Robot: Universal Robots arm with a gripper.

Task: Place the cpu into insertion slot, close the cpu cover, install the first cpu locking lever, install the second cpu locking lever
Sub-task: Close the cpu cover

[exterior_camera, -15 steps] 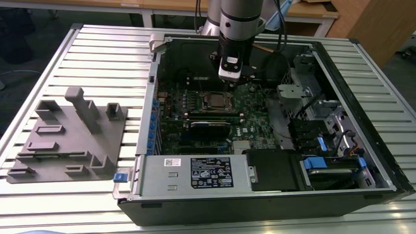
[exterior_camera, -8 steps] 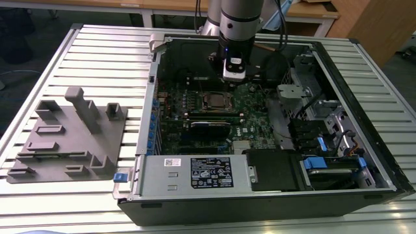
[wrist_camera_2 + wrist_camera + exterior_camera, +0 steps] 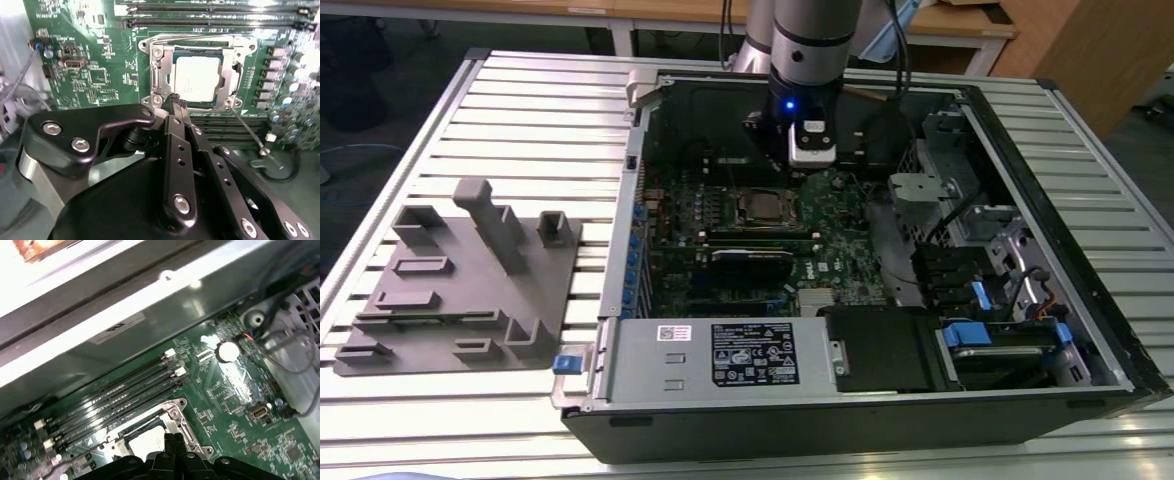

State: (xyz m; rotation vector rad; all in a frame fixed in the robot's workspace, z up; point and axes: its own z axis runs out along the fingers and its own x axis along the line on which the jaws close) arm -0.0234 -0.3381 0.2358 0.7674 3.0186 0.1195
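In the second wrist view, the black gripper (image 3: 177,101) sits nearest, its two fingers pressed together with nothing visible between them. The tips hover just beside the near edge of the socket on the green board (image 3: 90,30). Just past the tips, the grey cpu (image 3: 197,80) lies flat in the slot (image 3: 761,205), and the silvery cover (image 3: 227,75) lies down around it, framing its top. A thin lever rod (image 3: 248,129) angles away from the cover's near corner and looks unlatched. Beyond the socket, long black memory slots (image 3: 210,22) run along the board's far edge. In the exterior view, the arm (image 3: 807,40) reaches into the open case (image 3: 854,410), over the far half of the board. Risk, as a judgement: if the clenched tips meet the lever off-centre, the springy rod could slip free and snap back. Pressing down off line could scrape the cover or nearby board parts.
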